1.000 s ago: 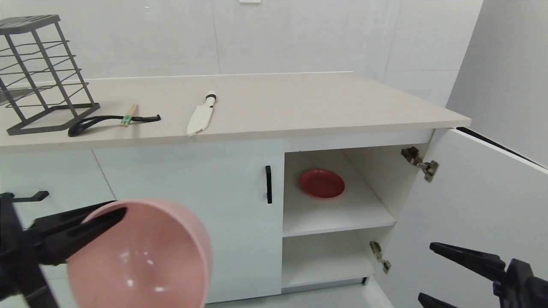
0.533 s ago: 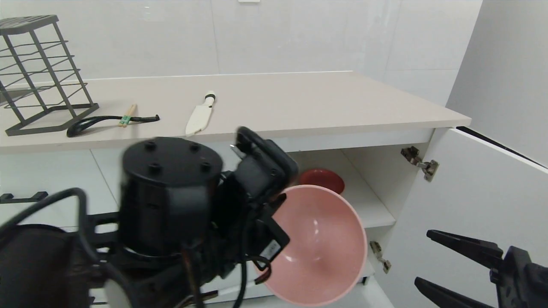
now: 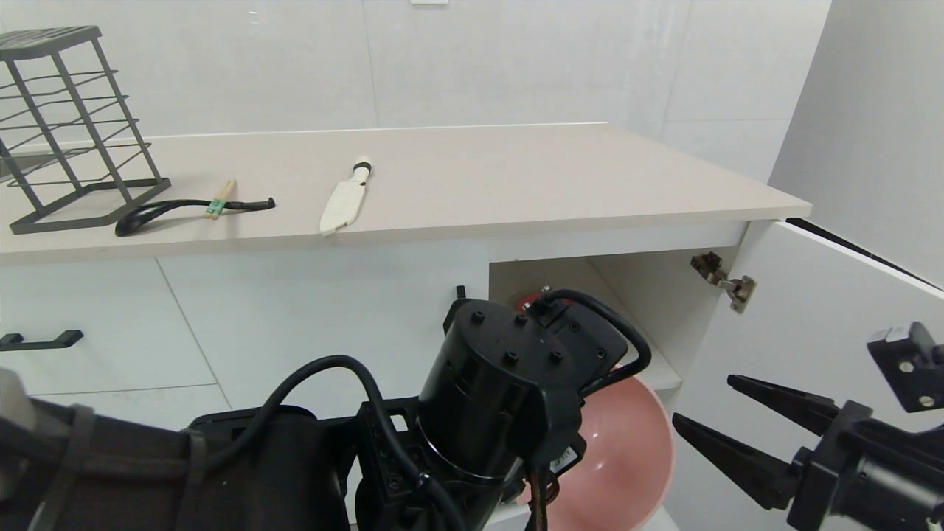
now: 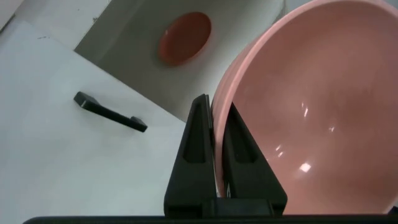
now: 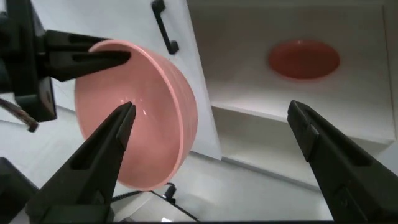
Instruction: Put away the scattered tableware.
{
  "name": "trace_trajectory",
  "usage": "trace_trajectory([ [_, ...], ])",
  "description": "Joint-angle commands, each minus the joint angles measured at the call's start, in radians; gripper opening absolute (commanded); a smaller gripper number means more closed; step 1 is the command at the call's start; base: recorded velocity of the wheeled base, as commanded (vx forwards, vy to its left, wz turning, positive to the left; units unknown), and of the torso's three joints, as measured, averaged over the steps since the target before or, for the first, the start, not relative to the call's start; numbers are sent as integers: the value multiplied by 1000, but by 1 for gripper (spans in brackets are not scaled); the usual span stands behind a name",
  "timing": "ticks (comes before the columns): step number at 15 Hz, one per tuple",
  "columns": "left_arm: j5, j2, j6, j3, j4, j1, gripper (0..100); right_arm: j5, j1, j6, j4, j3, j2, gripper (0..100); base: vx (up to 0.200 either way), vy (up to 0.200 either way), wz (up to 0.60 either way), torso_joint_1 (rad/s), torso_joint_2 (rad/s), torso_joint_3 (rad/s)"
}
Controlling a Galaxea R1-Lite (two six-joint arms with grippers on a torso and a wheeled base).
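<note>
Left gripper [image 4: 214, 109] swung from far left to the open cabinet [image 3: 726, 346], clamped on the pink bowl's [image 3: 627, 450] rim. Right gripper [image 3: 702, 398] raised, fingers wide apart, just right of the bowl. One bowl; one red plate [image 5: 304, 59] shelved beyond both grippers; one knife [image 3: 345, 200] and one ladle [image 3: 184, 209] above.

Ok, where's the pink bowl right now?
In the head view the pink bowl is low at centre-right, clamped by its rim in the left gripper before the open cupboard, lower than its red plate.
</note>
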Motion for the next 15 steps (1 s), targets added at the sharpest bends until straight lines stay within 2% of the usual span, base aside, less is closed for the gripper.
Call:
trace_trajectory([
  [1,0,36,1,-35,-1,0,0,-5,0,-2,0,-1,94,100,0,0,0,0,0,0],
  [7,-8,63,4,-57,-3,-11,0,-5,-37,2,-8,-32,240,100,0,0,0,0,0,0],
  [12,-12,68,6,-57,-23,-11,0,-4,-30,4,-26,-24,250,100,0,0,0,0,0,0],
  [13,-14,68,6,-57,-24,-11,0,-4,-30,4,-31,-24,250,0,0,0,0,0,0,0],
  [15,-15,71,10,-60,-26,-9,0,-2,-26,4,-31,-24,250,0,0,0,0,0,0,0],
])
